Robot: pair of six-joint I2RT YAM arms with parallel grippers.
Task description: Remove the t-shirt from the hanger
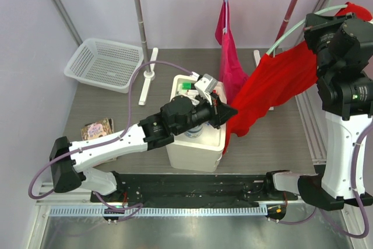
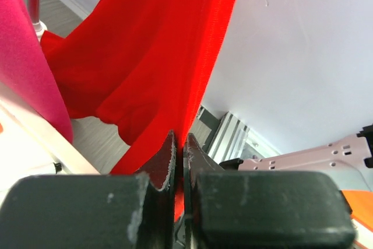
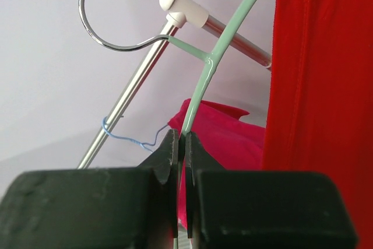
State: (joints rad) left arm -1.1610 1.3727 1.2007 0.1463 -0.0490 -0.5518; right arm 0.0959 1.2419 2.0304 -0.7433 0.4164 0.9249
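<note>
Removal step in hand: the red t-shirt is stretched above the worktop from centre toward 2 o'clock. The left jaws are closed on its lower edge, the right jaws closed on the mint-green hanger wire. The next move probably calls for drawing the two grips apart until the fabric slips off the hanger.

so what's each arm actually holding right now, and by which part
Left gripper pinches the red t-shirt at its hanging lower edge. Right gripper pinches the green hanger by its thin sloping arm.
</note>
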